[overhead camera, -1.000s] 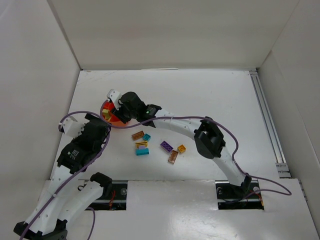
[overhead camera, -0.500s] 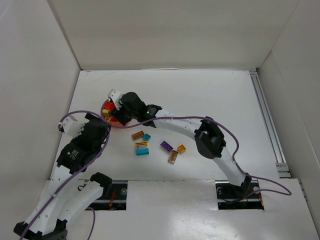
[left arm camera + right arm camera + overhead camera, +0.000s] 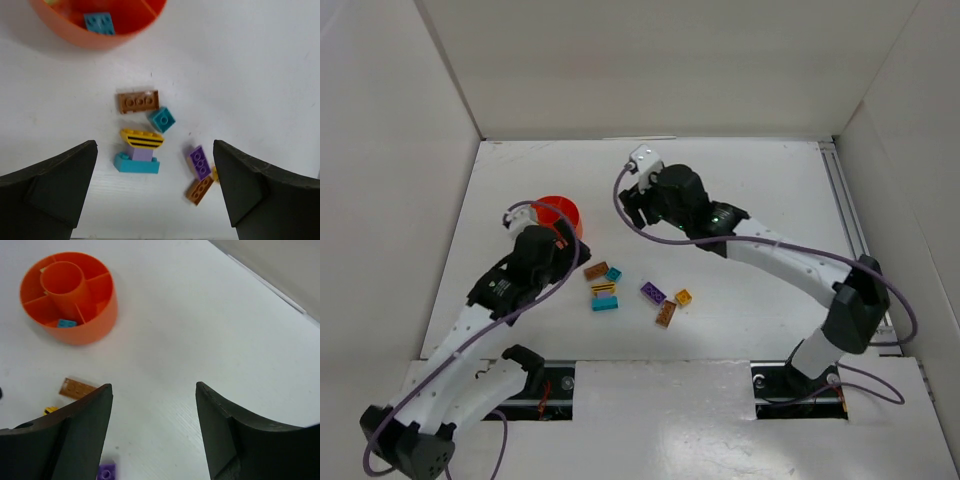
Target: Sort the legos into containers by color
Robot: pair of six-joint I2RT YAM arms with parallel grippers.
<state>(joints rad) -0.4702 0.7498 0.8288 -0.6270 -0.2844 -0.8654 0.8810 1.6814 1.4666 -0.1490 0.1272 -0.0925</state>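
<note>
Hovering over the loose bricks, the left gripper [image 3: 154, 144] has its jaws spread wide with nothing between them. In the left wrist view its dark fingers [image 3: 55, 185] frame the pile from either side and touch no piece.

Right gripper [image 3: 153, 386]: jaws partly apart, empty. It hangs above bare table [image 3: 750, 180] toward the far middle, well apart from the pile.

Bowl [image 3: 560, 208]: orange-red, round, with a centre tube and thin walls dividing it into compartments. It sits on the left part of the table, just beyond the left gripper. The left arm covers its near edge in the top view. One teal brick [image 3: 66, 323] lies in the compartment on the side facing the pile.

Loose pieces on the table, near the bowl:
- brown brick [image 3: 139, 101], closest to the bowl
- teal cube [image 3: 161, 120], just beside the brown brick, turned at an angle
- yellow striped piece [image 3: 142, 138], stacked on a lilac piece [image 3: 141, 154] that stands on a flat teal plate [image 3: 137, 164]

Further right:
- purple brick [image 3: 199, 162]
- second brown brick [image 3: 200, 190], just beside the purple brick; cannot tell whether they touch
- small yellow brick [image 3: 684, 296], near both, partly hidden behind a finger in the left wrist view
</note>
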